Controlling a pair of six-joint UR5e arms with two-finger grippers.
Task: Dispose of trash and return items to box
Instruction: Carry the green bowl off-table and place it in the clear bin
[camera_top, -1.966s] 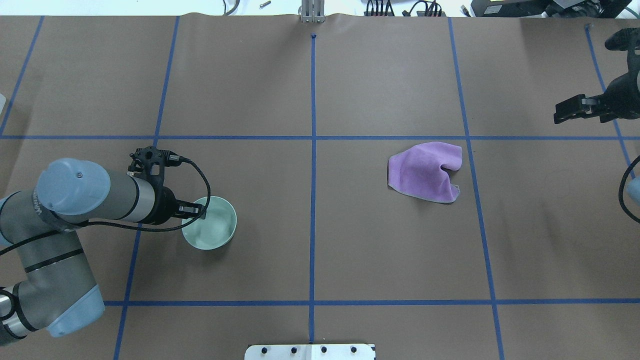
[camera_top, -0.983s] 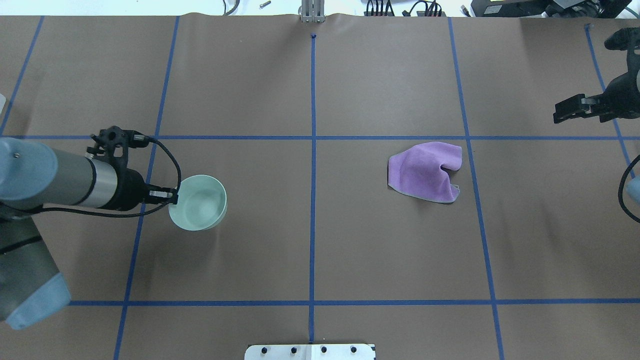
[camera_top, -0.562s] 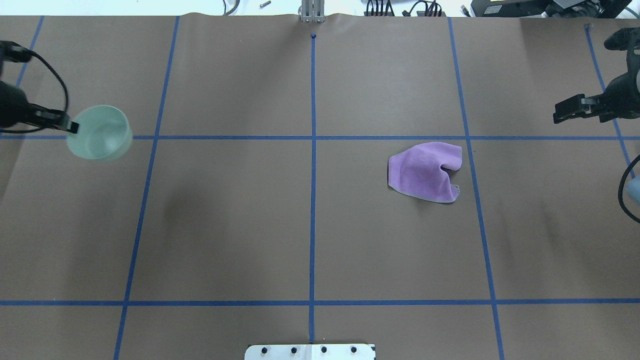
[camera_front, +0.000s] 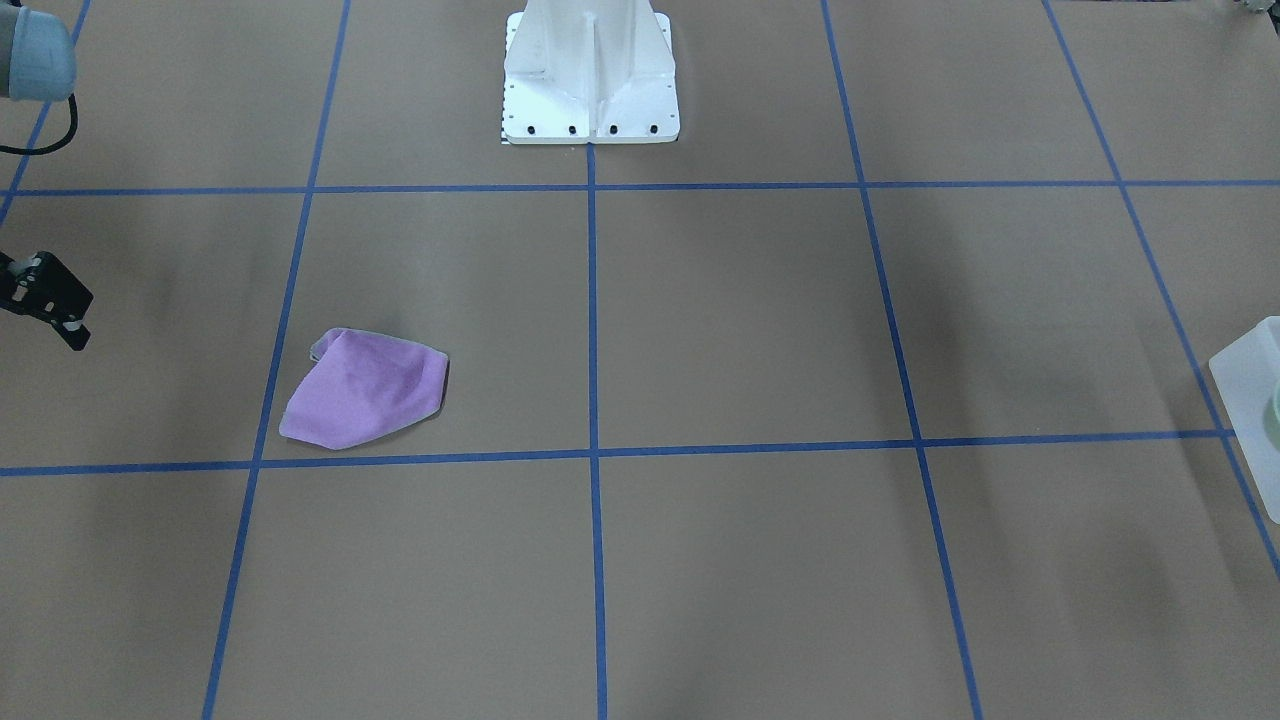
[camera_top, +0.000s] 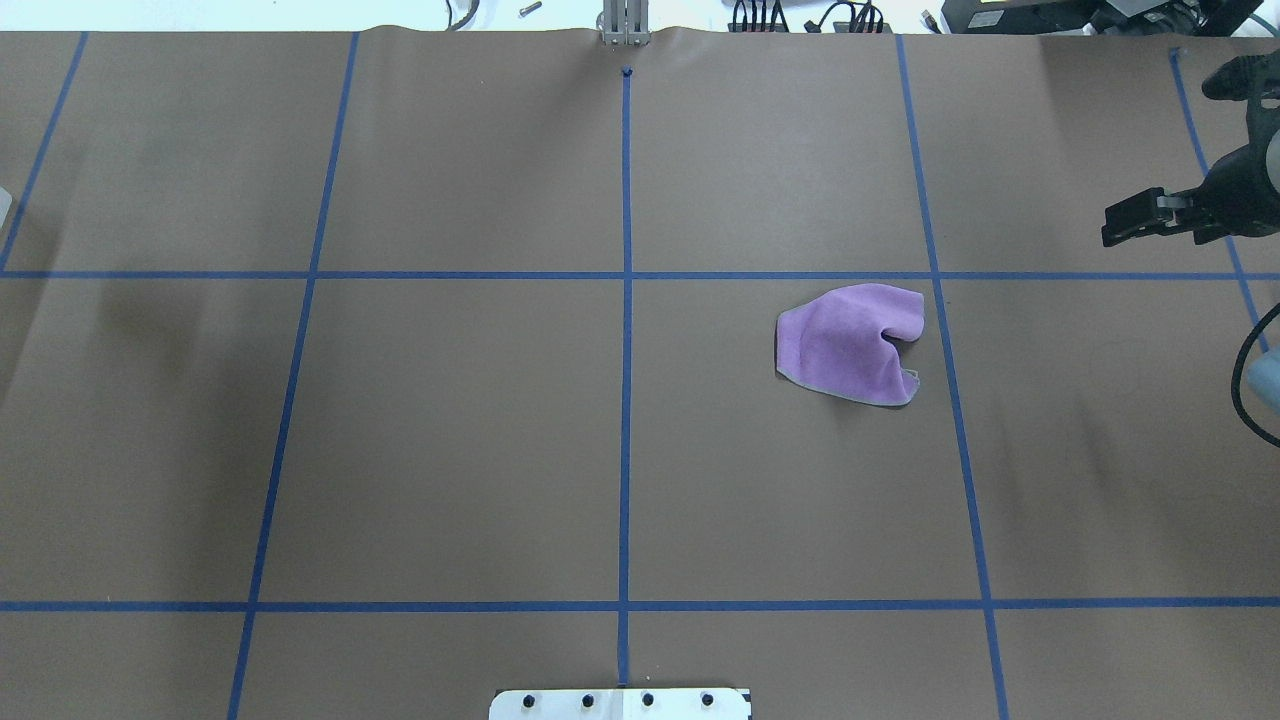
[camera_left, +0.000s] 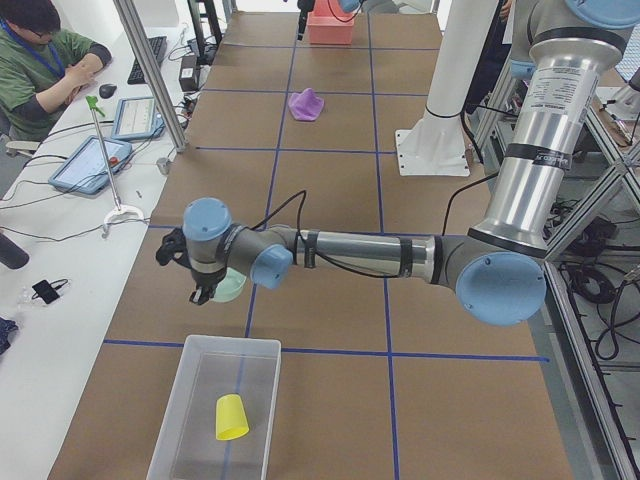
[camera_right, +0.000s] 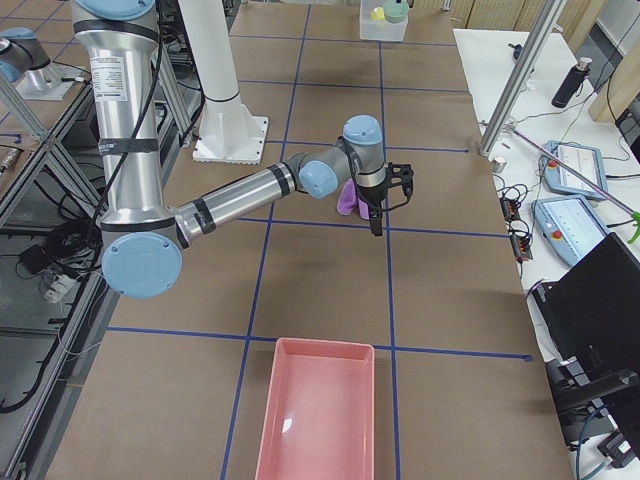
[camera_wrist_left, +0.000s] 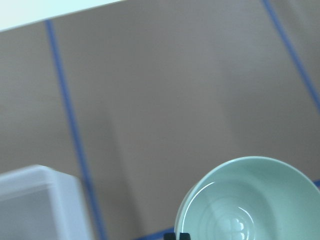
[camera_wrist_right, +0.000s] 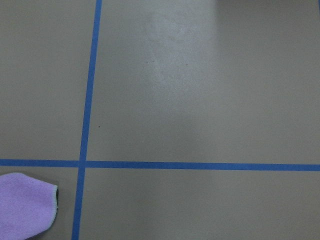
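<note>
My left gripper (camera_left: 203, 292) is shut on the rim of a pale green bowl (camera_wrist_left: 250, 200) and holds it above the table just short of the box (camera_left: 215, 345). One fingertip (camera_wrist_left: 177, 236) shows at the bowl's rim. The translucent box (camera_wrist_left: 30, 200) holds a yellow cup (camera_left: 232, 417); its corner shows in the front view (camera_front: 1245, 365). A purple cloth (camera_top: 850, 345) lies crumpled on the table (camera_front: 365, 390). My right gripper (camera_top: 1125, 222) is open and empty, hovering to the right of the cloth.
A pink bin (camera_right: 320, 420) stands at the table's right end. The white metal stand (camera_front: 590, 70) is bolted at the robot's side. Blue tape lines grid the brown table (camera_top: 450, 450). An operator (camera_left: 45, 60) sits beside the table.
My left arm has lifted the green bowl off the table and carried it left, out of the overhead view, toward the box. The right gripper and the cloth have stayed put.
</note>
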